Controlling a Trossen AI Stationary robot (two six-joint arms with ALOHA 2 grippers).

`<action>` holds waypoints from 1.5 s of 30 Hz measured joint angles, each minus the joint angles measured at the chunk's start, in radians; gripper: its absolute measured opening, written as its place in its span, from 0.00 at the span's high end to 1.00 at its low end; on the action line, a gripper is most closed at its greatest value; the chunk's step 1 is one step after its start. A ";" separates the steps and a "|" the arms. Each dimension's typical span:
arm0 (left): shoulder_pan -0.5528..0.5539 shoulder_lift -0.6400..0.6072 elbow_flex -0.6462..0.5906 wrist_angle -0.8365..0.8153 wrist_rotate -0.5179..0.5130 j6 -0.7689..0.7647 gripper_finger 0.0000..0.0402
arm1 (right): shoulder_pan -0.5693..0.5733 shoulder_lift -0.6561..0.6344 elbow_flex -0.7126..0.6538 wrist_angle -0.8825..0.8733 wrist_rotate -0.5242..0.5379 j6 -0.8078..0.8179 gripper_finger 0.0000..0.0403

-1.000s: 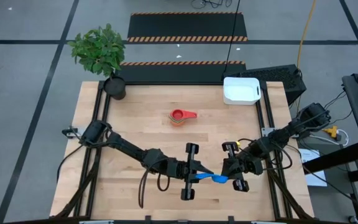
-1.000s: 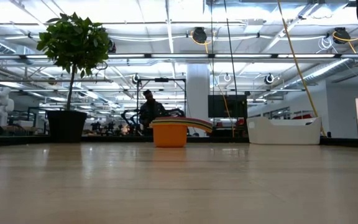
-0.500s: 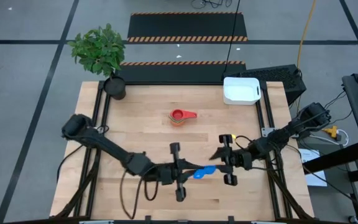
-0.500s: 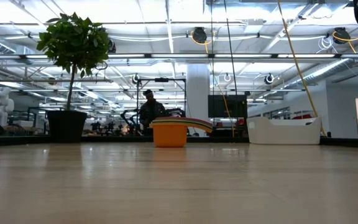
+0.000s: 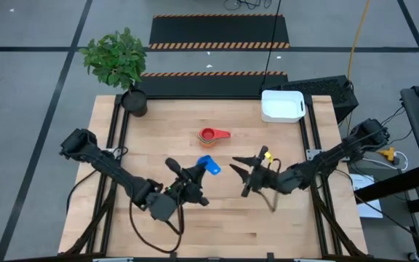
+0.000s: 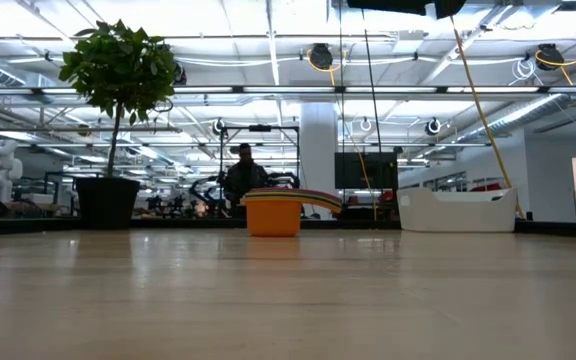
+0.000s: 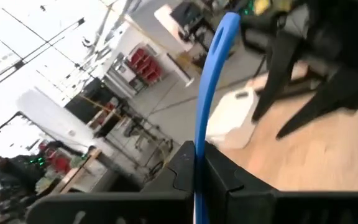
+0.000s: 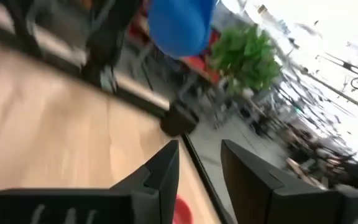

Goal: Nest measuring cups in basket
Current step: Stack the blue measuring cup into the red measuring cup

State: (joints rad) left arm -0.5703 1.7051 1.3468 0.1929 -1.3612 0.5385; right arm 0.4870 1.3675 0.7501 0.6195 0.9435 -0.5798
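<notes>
the task is partly done, and the basket [image 5: 282, 106] plays no part in it yet. it sits at the far right corner of the table [image 5: 158, 131], and from above nothing coloured shows inside it.

a small stack of measuring cups [image 5: 211, 136] stands near the middle of the table, toward the far edge. red is on top and an orange body shows in the low view [image 6: 274, 214], with thin bands of other colours at the rim. how many are nested there i cannot tell.

the left tool [image 5: 198, 175] is clamped on the handle of a blue cup [image 5: 207, 164], lifted off the table between the stack and the near edge. in the left wrist view the blue handle [image 7: 211, 93] runs straight out from between the closed jaws. the right tool [image 5: 247, 173] is just beside it, on the right-hand side, with its fingers [image 8: 160, 168] parted a narrow way and nothing between them; the blue cup's bowl [image 8: 180, 25] shows ahead of it.

what looks left, as a judgement: the blue cup must go into the stack, any cups not seen here must follow, and the whole nest must end up in the basket. no other loose cup shows on the table.
</notes>
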 joint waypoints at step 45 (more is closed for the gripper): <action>0.244 0.069 0.003 -0.467 0.343 -0.336 0.98 | 0.016 0.074 0.237 -0.297 0.170 -0.421 0.72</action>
State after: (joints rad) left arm -0.3260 1.7744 1.3499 -0.2738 -1.0179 0.2029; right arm 0.5026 1.4410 0.9872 0.3229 1.1136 -1.0005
